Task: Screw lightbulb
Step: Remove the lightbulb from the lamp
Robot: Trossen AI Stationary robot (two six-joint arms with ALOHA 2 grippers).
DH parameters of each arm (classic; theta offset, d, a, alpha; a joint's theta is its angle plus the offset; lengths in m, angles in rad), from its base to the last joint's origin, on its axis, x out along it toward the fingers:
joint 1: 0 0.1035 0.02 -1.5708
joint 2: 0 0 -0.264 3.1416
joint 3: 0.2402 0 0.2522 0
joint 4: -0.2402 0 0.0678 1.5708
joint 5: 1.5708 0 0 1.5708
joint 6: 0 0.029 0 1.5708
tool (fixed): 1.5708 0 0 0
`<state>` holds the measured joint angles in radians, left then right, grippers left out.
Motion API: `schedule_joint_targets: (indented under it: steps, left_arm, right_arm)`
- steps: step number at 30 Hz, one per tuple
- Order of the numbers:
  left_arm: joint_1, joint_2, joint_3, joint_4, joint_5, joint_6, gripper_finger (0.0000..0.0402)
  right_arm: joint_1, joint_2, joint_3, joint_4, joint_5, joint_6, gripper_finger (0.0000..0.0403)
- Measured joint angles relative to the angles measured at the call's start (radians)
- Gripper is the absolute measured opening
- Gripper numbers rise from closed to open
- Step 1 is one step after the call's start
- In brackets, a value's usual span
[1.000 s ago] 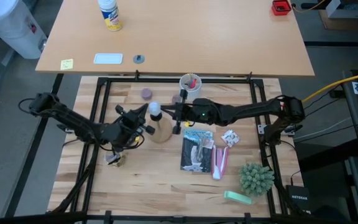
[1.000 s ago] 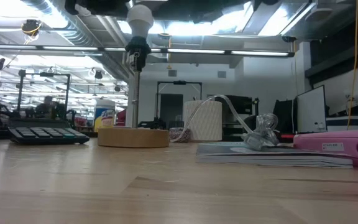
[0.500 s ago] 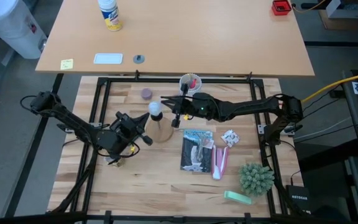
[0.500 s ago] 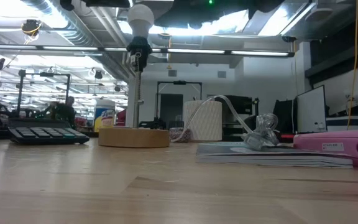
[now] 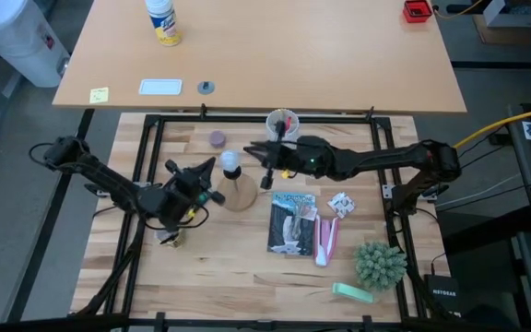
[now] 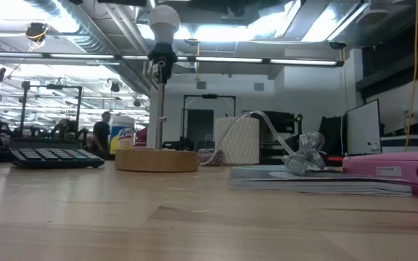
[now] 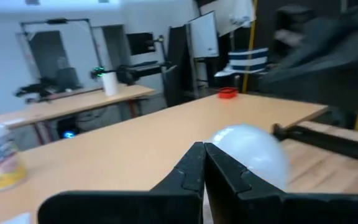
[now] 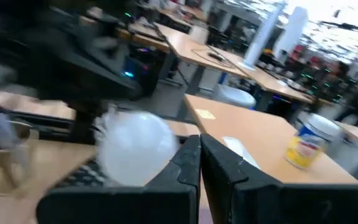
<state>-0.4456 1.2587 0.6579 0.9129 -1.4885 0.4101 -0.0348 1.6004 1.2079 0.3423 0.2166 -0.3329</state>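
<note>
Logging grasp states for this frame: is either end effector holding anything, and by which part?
Nothing is held. The lightbulb sits atop the socket post, and both the left end effector and right end effector are shut beside it, gripping nothing.

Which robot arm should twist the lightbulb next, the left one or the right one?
Probably either; it's close. The lightbulb stands on its wooden stand. The right tool and the left tool both sit shut beside it, neither gripping. The left looks slightly nearer, so I'd guess left.
</note>
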Motion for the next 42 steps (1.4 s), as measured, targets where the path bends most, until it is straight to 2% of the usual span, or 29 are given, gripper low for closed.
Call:
schedule_joint_targets:
  steps: [9,14,19,28,34,38,42]
  left_arm:
    - [0.082,0.000,0.000,-0.084,-0.002,-0.018,0.0001]
    - [0.087,0.000,0.000,-0.192,0.068,-0.131,0.0001]
    - [0.078,-0.002,0.000,-0.238,0.089,-0.225,0.0001]
    - [0.011,0.003,0.000,-0.253,0.119,-0.250,0.0001]
    - [-0.014,0.002,-0.001,-0.247,0.105,-0.273,0.0001]
    - [-0.025,0.002,-0.001,-0.238,0.098,-0.258,0.0001]
    - [-0.027,0.002,-0.001,-0.159,0.061,-0.186,0.0001]
  right_arm:
    - [0.041,0.045,0.000,-0.007,-0.013,0.023,0.0017]
    - [0.040,0.069,0.000,0.001,0.019,0.025,0.0017]
    - [0.040,0.071,0.000,0.000,0.030,0.025,0.0017]
    - [-0.011,0.072,0.000,0.005,0.045,0.029,0.0017]
    - [-0.051,0.072,0.000,0.006,-0.030,0.077,0.0017]
    - [-0.054,0.072,0.000,0.007,0.001,0.054,0.0017]
    - [-0.047,0.061,0.000,0.005,0.028,0.013,0.0017]
